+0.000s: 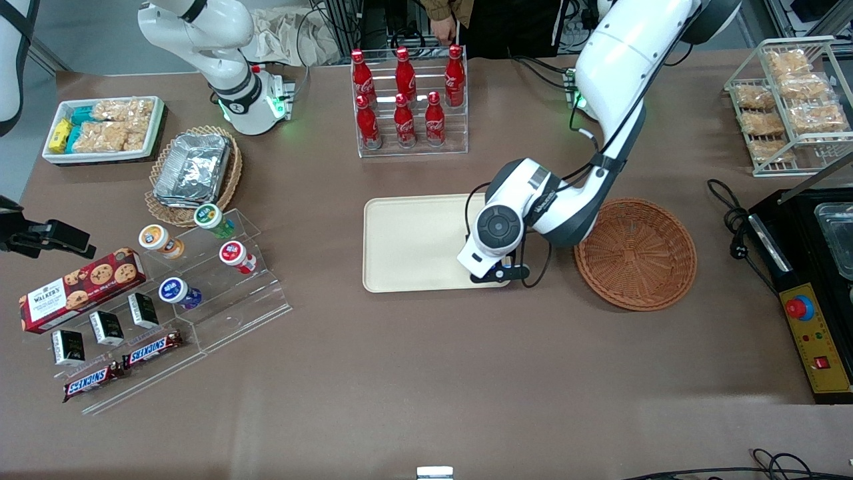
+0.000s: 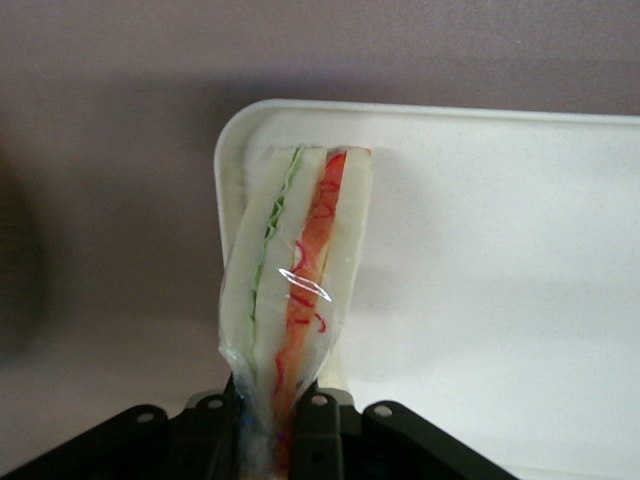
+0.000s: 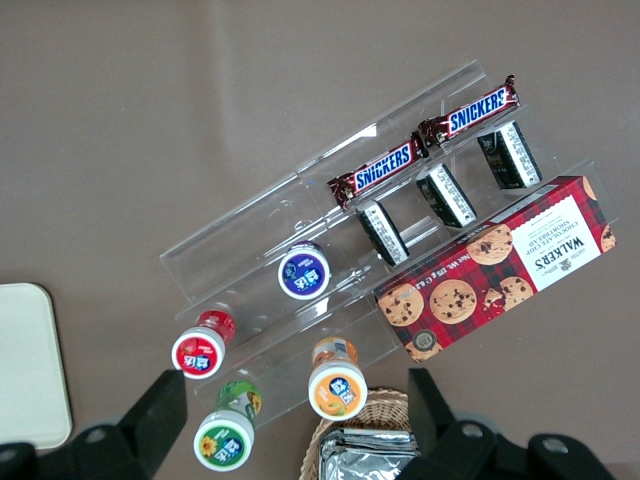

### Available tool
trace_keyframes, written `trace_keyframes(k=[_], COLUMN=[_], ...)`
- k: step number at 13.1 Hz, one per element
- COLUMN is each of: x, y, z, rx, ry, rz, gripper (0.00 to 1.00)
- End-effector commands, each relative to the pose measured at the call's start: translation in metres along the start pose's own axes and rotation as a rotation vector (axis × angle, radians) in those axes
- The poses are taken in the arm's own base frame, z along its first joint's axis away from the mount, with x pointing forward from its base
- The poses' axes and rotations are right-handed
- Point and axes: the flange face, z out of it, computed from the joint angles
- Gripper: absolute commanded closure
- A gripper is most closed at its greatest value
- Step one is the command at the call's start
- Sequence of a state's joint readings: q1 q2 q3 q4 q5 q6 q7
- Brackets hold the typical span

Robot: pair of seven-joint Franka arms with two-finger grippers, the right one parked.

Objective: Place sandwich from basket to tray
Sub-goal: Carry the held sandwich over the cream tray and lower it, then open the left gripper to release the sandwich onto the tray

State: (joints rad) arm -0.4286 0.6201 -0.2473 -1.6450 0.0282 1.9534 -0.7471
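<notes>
Pincer [image 2: 285,425] grips sandwich [image 2: 295,270] over tray [image 1: 406,243] corner, basket [image 1: 636,255] beside.

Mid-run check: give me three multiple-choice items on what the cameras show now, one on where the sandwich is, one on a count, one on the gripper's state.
1. Where is the sandwich?
A. in the basket
B. held over a corner of the tray
C. on the bare table

2. How many red bottles stand in the clear rack?
A. four
B. six
C. eight

3. What state is the gripper in?
A. shut on the sandwich
B. open and empty
C. shut on a bottle

Answers: 1 B, the wrist view shows it above the tray corner, and the basket holds nothing. 2 B, two rows of three. 3 A, the wrapped wedge sits clamped between its fingers.
</notes>
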Motion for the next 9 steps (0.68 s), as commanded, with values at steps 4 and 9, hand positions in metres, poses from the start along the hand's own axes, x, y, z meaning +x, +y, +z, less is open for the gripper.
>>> trace_keyframes(k=[4, 9], x=[0.002, 0.002], y=[0.007, -0.015], z=[-0.002, -0.068], rx=[0.005, 0.005], ry=[0.021, 0.040], rz=[-0.024, -0.042], gripper=[0.00, 0.00])
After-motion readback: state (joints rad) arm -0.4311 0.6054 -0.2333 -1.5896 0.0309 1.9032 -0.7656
